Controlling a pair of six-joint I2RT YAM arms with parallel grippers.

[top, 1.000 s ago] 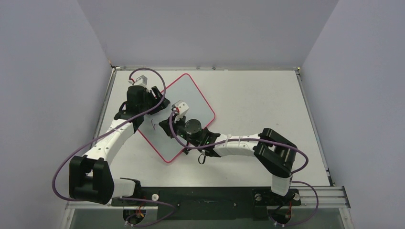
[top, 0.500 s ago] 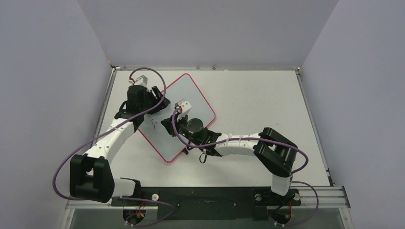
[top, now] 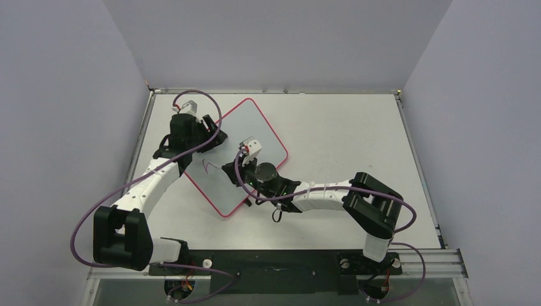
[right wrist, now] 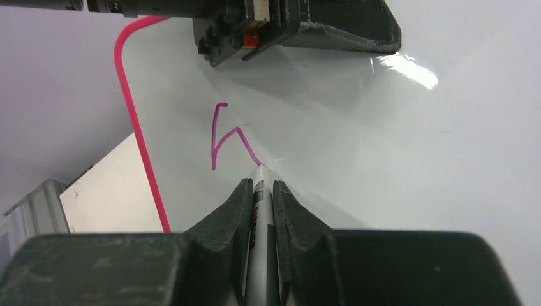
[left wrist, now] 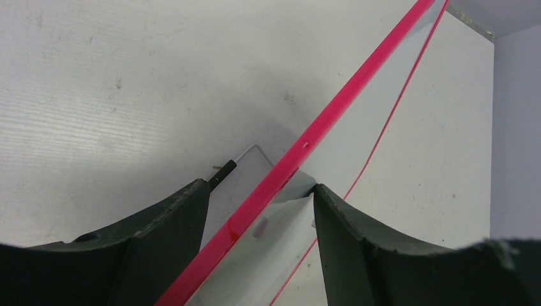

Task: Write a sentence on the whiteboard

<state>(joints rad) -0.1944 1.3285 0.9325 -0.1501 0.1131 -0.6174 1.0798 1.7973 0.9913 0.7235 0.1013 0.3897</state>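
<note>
Toward the board's (top: 258, 124) left part, the right gripper (right wrist: 260, 185) pinches a marker (right wrist: 261, 210) tight, its tip touching the glossy white at the foot of a lone magenta "h", the sentence's (right wrist: 215, 135) start. Bare board lies to the tip's right in the wrist view, so I reckon the writing runs that way. Left gripper (left wrist: 261, 191), fingers spread, straddles the frame (left wrist: 333, 108) at the far-left edge.

whiteboard (right wrist: 383, 159), magenta stroke (right wrist: 216, 137), perhaps an h

white tabletop (top: 344, 127), lavender walls (top: 268, 38) around it, black rail (top: 274, 268) along near edge
</note>
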